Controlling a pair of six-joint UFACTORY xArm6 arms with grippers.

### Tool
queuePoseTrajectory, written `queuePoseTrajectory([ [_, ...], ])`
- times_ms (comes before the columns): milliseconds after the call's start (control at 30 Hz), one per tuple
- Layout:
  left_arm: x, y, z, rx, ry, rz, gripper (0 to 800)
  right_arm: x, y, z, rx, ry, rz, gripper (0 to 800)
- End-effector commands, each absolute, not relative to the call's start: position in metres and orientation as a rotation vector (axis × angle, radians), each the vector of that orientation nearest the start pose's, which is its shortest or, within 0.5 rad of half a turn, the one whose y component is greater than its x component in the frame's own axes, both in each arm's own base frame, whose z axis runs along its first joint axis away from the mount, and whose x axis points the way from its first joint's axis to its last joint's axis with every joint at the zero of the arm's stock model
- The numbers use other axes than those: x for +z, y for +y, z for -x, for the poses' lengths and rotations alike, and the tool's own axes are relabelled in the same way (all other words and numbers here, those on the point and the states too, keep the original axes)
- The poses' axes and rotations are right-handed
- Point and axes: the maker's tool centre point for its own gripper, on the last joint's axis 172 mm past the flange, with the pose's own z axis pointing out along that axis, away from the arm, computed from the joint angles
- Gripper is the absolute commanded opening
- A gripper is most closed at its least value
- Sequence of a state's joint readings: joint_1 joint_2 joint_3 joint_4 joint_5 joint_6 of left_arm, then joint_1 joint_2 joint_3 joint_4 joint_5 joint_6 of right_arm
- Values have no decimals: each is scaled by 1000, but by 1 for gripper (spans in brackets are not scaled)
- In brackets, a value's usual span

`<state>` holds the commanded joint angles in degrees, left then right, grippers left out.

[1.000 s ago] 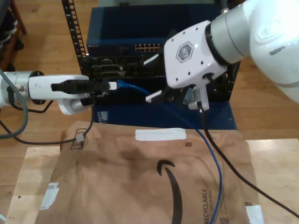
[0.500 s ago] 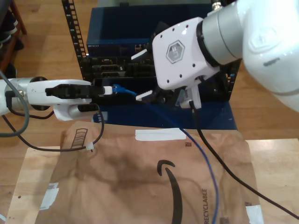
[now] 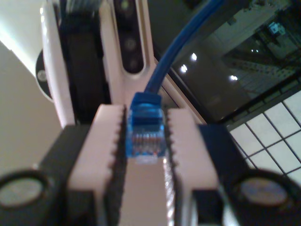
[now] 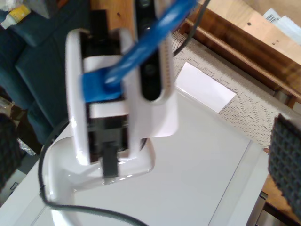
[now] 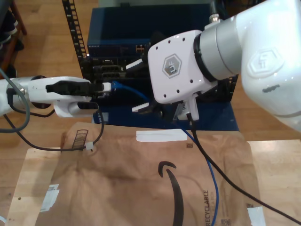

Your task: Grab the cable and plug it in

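1. So far, the grabbing part looks done. At the exterior view's left, my first gripper (image 5: 101, 88) is clenched on the small clear plastic plug (image 3: 145, 137) at the end of the thin bright-blue Ethernet cable (image 5: 134, 92). The first wrist view shows the plug pinched squarely between the ridged white pads (image 3: 110, 141).

2. Just right of it, the plug hangs in the air in front of the dark rack of network equipment (image 5: 117, 70). It touches no socket, so the plugging in is not yet done. Its clear tip and contacts seem to face back toward my first wrist camera, with the cable leaving on the far side. I judge it needs turning or a handover before it can enter a port.

3. Further right, my second gripper (image 5: 153, 107) sits close beside the cable run. Its jaws are released: the second wrist view shows the black textured pads (image 4: 286, 160) spread wide apart and gripping nothing. That camera looks straight at my first gripper (image 4: 106, 89) and the blue cable (image 4: 146, 47).

4. Toward the exterior view's right, the rest of the cable drops past my second gripper. It trails loose across the brown cardboard sheet (image 5: 131, 188) to the lower edge.

5. What remains, as I judge it, is to line the plug up with a port and push it home.
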<state>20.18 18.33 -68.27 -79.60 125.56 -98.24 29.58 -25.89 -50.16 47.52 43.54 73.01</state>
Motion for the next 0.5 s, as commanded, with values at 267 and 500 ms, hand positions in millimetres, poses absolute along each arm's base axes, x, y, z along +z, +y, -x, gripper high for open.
queuePoseTrajectory([
  [267, 386, -130, -417, -2162, 1496, -831, 13, 409, 330, -394, 257, 1278, 1830, 723],
  [500, 390, -134, -415, -2166, 1489, -859, 22, 409, 331, -394, 254, 1276, 1831, 698],
])
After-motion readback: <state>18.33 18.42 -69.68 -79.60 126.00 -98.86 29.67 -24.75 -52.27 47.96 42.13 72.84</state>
